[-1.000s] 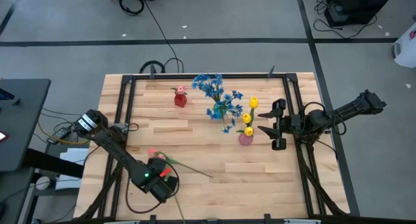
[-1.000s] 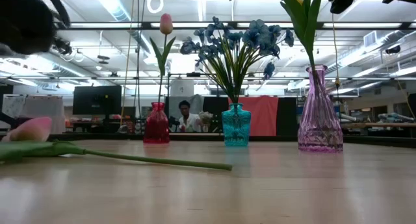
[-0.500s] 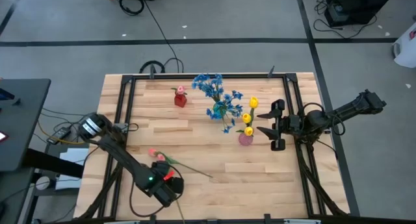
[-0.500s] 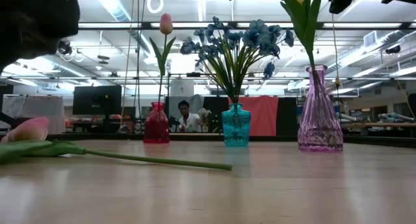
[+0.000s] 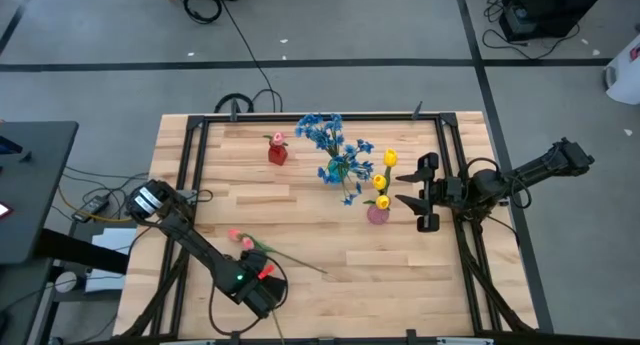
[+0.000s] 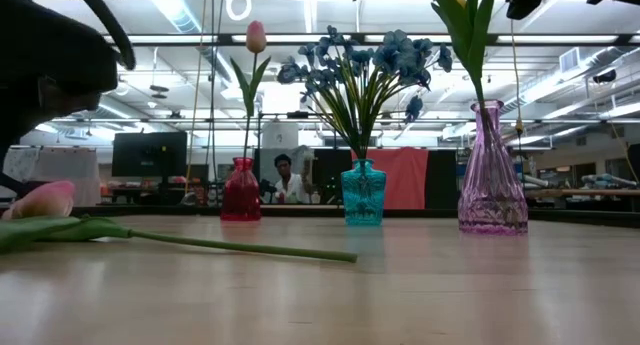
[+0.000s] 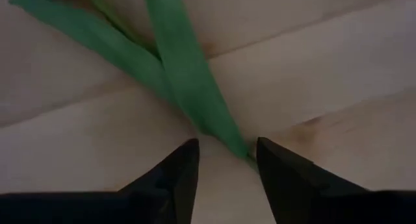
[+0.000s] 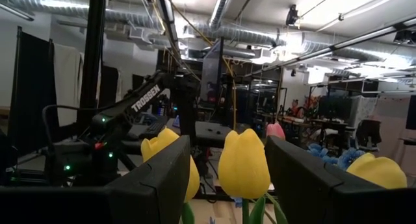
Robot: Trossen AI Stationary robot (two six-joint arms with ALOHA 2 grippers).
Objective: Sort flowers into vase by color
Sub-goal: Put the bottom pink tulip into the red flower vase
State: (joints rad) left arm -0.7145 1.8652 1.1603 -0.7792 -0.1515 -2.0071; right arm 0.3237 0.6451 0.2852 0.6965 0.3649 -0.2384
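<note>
A pink tulip (image 5: 240, 237) lies flat on the table, its green stem (image 6: 230, 247) running toward the right. My left gripper (image 7: 224, 156) points down, low over the tulip's leaves, and is open; the narrow base of the leaves lies at its fingertips. A red vase (image 5: 277, 153) holds one pink tulip, a teal vase (image 5: 338, 172) holds blue sprays, and a pink glass vase (image 5: 377, 214) holds yellow tulips (image 8: 244, 162). My right gripper (image 5: 424, 194) waits open and level, just right of the pink glass vase.
A black frame (image 5: 300, 120) runs around the wooden tabletop. The three vases stand in a row across the far half. Bare wood (image 5: 400, 265) lies to the right of the stem's end. A person (image 6: 285, 180) sits in the room beyond the table.
My left gripper has gone down and a little toward the table's near edge and right, closing in over the lying tulip's leaves. The tulip has kept its place.
</note>
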